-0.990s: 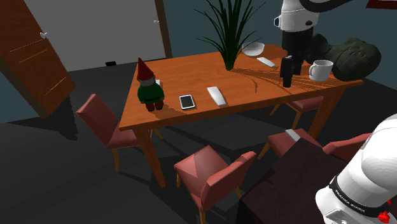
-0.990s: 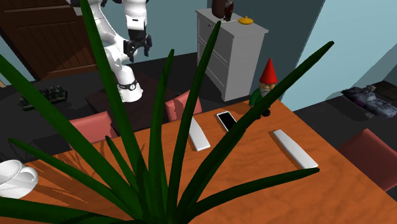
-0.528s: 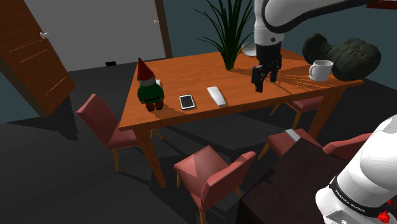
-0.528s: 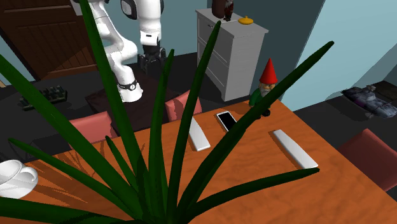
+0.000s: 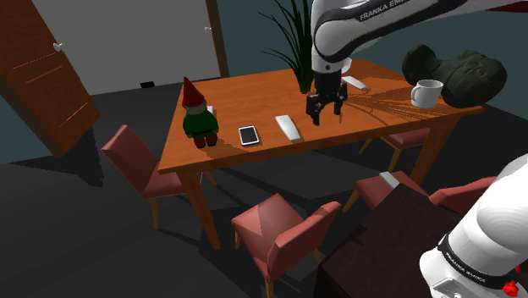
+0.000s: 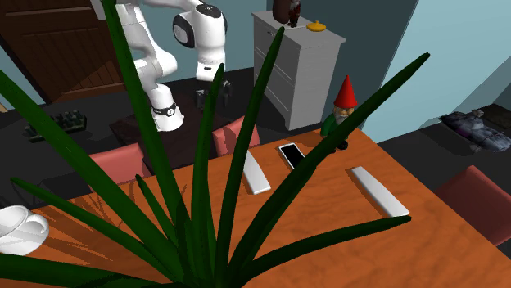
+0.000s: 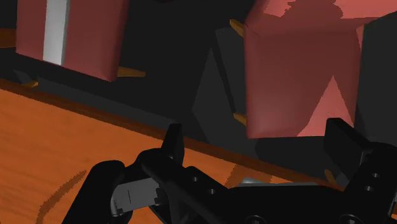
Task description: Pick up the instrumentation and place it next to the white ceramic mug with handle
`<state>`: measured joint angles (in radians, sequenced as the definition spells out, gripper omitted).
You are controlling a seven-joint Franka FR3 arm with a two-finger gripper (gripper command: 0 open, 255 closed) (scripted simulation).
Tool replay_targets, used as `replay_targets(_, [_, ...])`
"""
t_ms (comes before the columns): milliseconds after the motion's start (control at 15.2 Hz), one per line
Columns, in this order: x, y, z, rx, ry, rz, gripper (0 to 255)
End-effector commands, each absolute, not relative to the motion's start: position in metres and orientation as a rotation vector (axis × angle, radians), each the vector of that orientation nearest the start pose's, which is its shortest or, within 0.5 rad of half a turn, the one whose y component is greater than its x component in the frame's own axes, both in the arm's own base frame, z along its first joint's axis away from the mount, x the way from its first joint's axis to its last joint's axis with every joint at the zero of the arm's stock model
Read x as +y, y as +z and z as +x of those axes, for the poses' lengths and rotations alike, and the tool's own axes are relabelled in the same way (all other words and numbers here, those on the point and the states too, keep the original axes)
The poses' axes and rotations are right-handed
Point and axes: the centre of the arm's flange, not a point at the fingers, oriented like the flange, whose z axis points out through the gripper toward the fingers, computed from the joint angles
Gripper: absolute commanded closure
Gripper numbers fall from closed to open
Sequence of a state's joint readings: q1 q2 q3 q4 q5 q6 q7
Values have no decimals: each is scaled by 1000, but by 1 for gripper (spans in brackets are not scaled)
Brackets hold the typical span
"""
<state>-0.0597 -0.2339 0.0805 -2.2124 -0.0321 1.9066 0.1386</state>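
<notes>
A flat grey slab-shaped device (image 5: 288, 127) (image 6: 255, 172) lies on the wooden table (image 5: 254, 97), next to a black-screened phone (image 5: 248, 135) (image 6: 291, 155). A second grey slab (image 5: 354, 83) (image 6: 378, 191) lies farther back. The white mug with a handle (image 5: 426, 92) (image 6: 18, 229) stands at the table's far right end in the shoulder view. My black gripper (image 5: 324, 113) (image 6: 202, 98) (image 7: 259, 149) hangs open over the table, just right of the nearer slab in the shoulder view. It holds nothing. Its fingers point past the table's near edge.
A red-hatted gnome (image 5: 199, 114) (image 6: 344, 110) stands at the table's left end in the shoulder view. A tall green plant (image 5: 300, 42) stands at the back, a dark bag (image 5: 457, 72) behind the mug. Red chairs (image 5: 279, 233) (image 7: 299, 70) line the near side. A grey dresser (image 6: 287, 65) stands beyond.
The arm has swung from beside the mug toward the shoulder view's left, across the table to the nearer grey slab. The gripper has stayed open and empty.
</notes>
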Motion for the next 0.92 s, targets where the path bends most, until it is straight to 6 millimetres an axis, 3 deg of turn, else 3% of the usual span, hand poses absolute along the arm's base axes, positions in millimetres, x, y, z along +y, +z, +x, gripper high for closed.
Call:
replay_targets(0, [10, 456, 498, 235, 95, -3179, 0])
replay_targets(858, [-19, 385, 643, 606, 7, -3088, 0])
